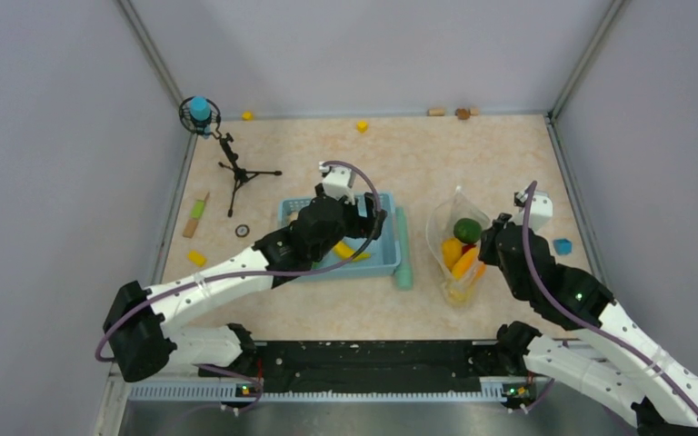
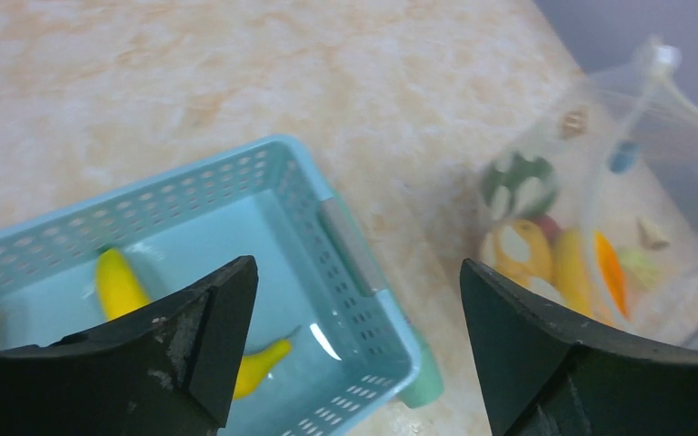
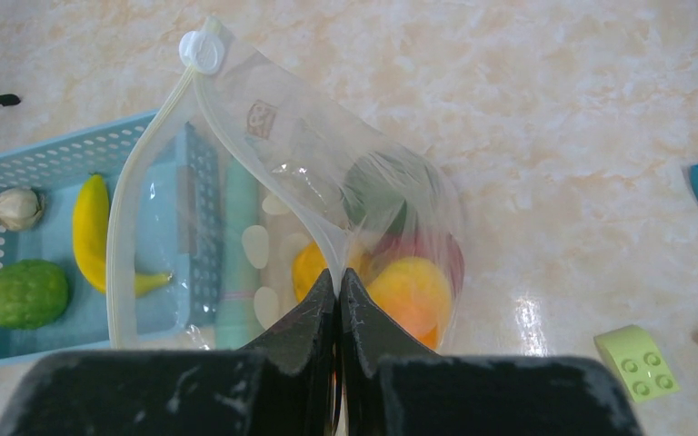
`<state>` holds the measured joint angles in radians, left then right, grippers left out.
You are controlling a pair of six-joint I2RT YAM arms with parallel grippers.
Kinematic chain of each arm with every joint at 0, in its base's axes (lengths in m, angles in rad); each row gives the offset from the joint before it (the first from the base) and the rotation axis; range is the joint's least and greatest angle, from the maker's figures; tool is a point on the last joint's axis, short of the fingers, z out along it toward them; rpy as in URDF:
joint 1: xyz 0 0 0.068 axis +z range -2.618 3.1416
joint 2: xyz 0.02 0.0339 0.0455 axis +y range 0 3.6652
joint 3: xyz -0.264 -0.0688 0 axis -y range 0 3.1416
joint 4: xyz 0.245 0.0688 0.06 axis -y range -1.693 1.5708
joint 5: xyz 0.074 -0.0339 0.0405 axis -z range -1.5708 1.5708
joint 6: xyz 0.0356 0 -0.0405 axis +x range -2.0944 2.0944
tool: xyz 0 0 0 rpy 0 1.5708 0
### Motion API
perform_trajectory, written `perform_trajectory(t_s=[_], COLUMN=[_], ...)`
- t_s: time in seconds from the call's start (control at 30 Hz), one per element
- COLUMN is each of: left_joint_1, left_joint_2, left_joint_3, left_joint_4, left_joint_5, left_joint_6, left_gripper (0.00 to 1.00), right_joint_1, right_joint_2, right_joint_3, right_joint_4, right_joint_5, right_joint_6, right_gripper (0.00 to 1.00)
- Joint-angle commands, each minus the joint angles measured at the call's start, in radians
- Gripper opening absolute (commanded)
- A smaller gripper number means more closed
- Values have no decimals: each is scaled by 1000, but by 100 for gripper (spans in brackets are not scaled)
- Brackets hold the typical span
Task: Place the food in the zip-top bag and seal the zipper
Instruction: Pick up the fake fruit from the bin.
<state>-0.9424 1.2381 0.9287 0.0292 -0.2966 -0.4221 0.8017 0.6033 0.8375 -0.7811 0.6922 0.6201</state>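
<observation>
Jaws on my right gripper (image 3: 338,277) are pinching the clear plastic zip-top bag (image 3: 236,154); my left gripper (image 2: 356,268) is hovering open.

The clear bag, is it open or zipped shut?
Open. On the bag, the zipper gapes in a wide loop, its two sides far apart; the right gripper pinches one side.

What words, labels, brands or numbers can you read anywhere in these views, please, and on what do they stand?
None can be read in any view.
On the bag: a small brown printed mark, too blurred to read.
No other lettering shows on the basket, the food or the arms.
</observation>
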Motion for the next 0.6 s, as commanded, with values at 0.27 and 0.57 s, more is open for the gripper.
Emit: perform_trajectory(t_s=[0.27,0.57], left_joint_1=[234,241], left_joint_2=[0,139], left_joint_3=[-195,-150], left_joint_4=[-121,-155], left_joint_5=[-140,-120], left_joint_6=[-356,-433], left_gripper=[97,97], right_joint_1=[-4,-2], right_joint_2=[0,-2], right_joint_3=[-2,-2], right_joint_4=[36,35], right_joint_5=[28,29], right_joint_6=[-13,-14], right_gripper=[2,2])
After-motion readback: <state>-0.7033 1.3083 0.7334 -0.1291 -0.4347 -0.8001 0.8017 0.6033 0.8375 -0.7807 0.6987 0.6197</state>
